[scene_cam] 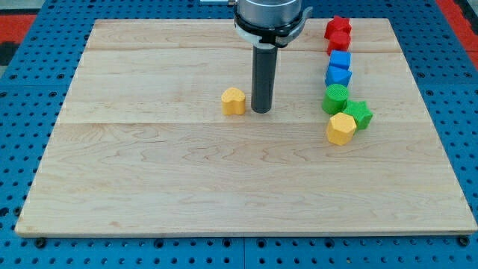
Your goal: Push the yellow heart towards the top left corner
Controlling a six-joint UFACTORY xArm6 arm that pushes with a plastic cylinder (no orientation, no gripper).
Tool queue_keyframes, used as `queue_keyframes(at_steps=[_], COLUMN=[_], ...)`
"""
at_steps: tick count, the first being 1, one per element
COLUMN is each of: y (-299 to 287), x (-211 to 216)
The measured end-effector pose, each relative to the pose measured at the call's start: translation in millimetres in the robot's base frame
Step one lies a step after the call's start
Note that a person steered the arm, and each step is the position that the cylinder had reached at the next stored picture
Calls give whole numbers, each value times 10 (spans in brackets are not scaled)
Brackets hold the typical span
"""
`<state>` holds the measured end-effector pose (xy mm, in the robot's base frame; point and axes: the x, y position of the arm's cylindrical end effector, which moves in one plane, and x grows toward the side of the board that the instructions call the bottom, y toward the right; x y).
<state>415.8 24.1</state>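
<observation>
The yellow heart point(234, 101) lies on the wooden board point(149, 164), a little above the board's middle. My tip point(261, 110) stands just to the heart's right, a small gap away, not clearly touching it. The dark rod rises from there to the arm's head at the view's top.
A column of blocks runs down the board's right side: two red blocks point(338, 34), two blue blocks point(338, 69), a green block point(335, 98), a green star point(359, 113) and a yellow hexagon point(341, 128). Blue pegboard point(22, 90) surrounds the board.
</observation>
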Motion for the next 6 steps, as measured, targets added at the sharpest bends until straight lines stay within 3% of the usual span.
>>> queue_keyframes(at_steps=[3,6], y=[-841,-857], x=[-123,-667])
